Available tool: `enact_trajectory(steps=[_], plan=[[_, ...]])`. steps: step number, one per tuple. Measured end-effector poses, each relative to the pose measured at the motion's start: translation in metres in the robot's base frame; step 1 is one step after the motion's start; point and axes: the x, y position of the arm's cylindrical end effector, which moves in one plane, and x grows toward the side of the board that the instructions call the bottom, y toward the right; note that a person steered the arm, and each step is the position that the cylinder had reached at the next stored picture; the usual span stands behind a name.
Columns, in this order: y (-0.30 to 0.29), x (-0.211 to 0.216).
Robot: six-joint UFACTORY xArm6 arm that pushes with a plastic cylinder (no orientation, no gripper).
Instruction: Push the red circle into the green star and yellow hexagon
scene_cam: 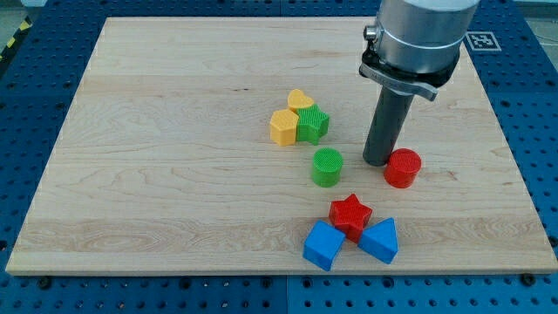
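The red circle lies right of centre on the wooden board. My tip rests on the board just left of the red circle, touching or nearly touching its left edge. The green star sits up and to the left, pressed against the yellow hexagon on its left. A yellow heart-like block touches both from above. The tip stands between the red circle and the green star group.
A green circle lies left of my tip. Below are a red star, a blue cube-like block and a blue triangle, all bunched together. A blue pegboard surrounds the board.
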Motion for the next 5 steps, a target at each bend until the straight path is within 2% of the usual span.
enact_trajectory(steps=[2, 3, 5], plan=[[-0.002, 0.039], [0.032, 0.035], [0.04, -0.044]])
